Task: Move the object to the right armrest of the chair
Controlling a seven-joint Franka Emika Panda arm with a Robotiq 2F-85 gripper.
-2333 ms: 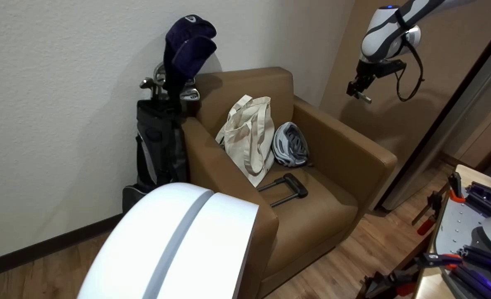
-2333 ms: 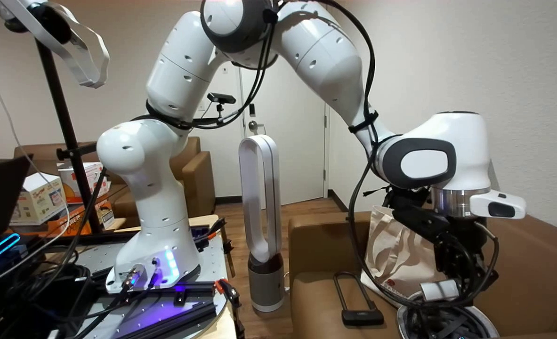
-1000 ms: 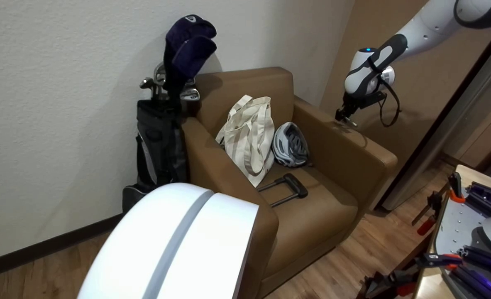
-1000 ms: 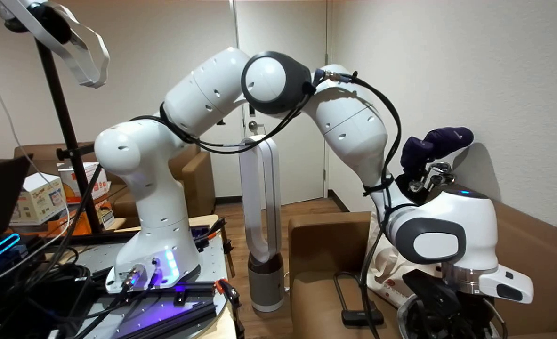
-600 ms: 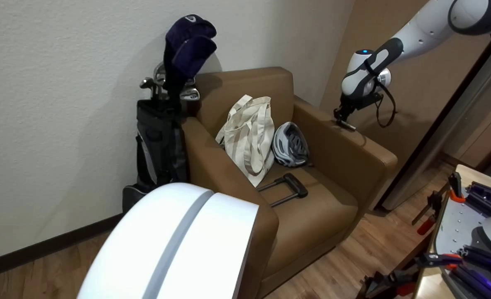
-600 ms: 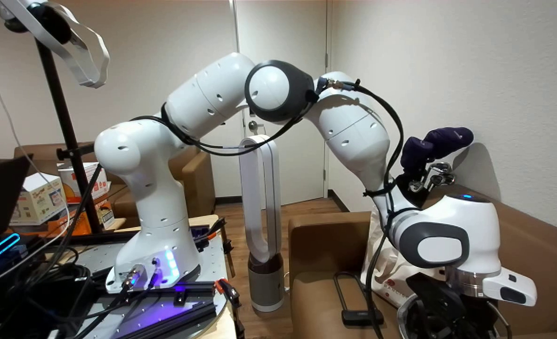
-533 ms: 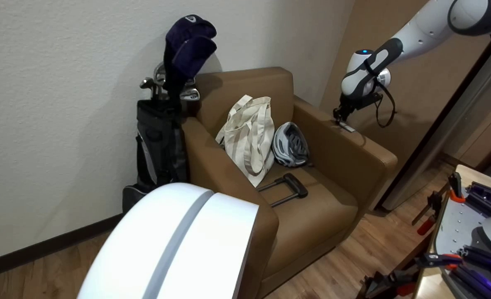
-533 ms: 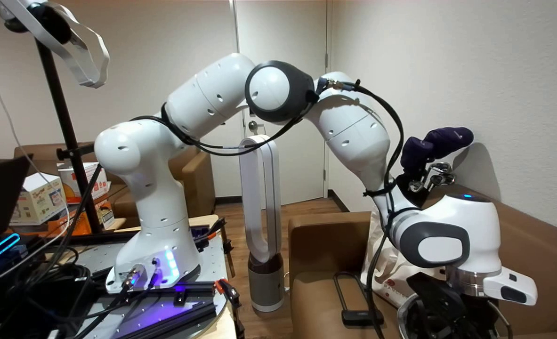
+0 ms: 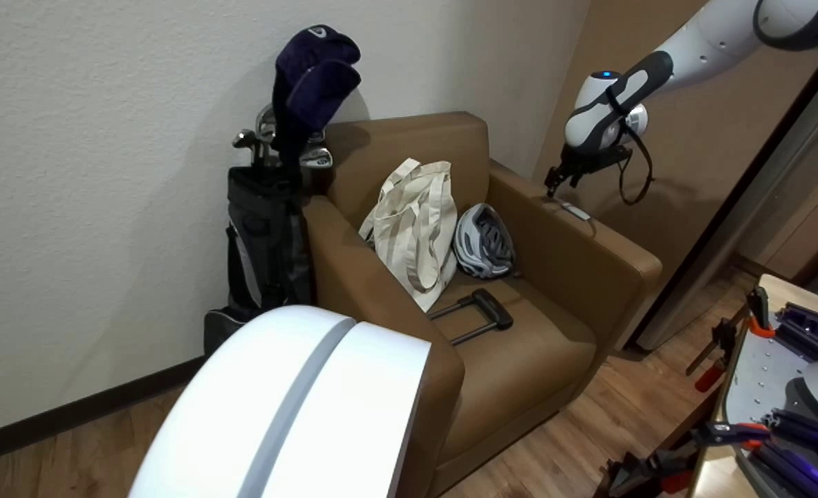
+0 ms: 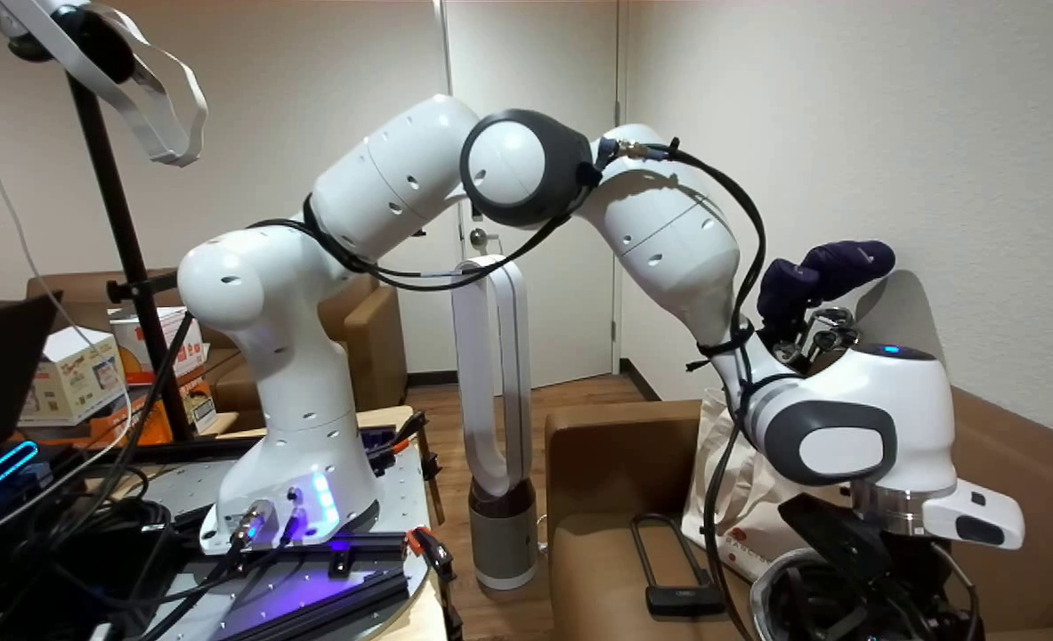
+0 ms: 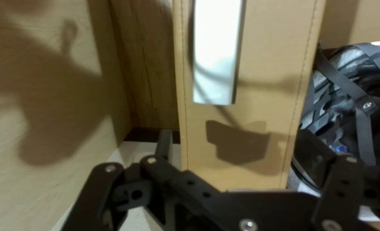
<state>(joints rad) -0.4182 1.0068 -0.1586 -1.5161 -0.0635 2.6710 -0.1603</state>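
The two black metal fingers are spread wide in the wrist view. They belong to the black gripper, which hangs over the flat, smooth brown armrest of the big brown chair; I cannot tell if they touch it. Close by the fingers, the long, thin, silvery-white bar lies flat on top of that armrest, pointing the same way the armrest goes. A dark shadow falls on the armrest near the bar's end.

Next to this armrest, on the brown seat, sits a grey and white bike helmet. A floppy cream cloth bag leans just beside it. A black U-shaped lock lies on the seat, in front of the cloth bag. Past the opposite armrest, a tall black golf bag stands by the white wall, with fuzzy dark purple covers on its clubs. In an exterior view I see a tall white loop-shaped fan, with a white door behind it.
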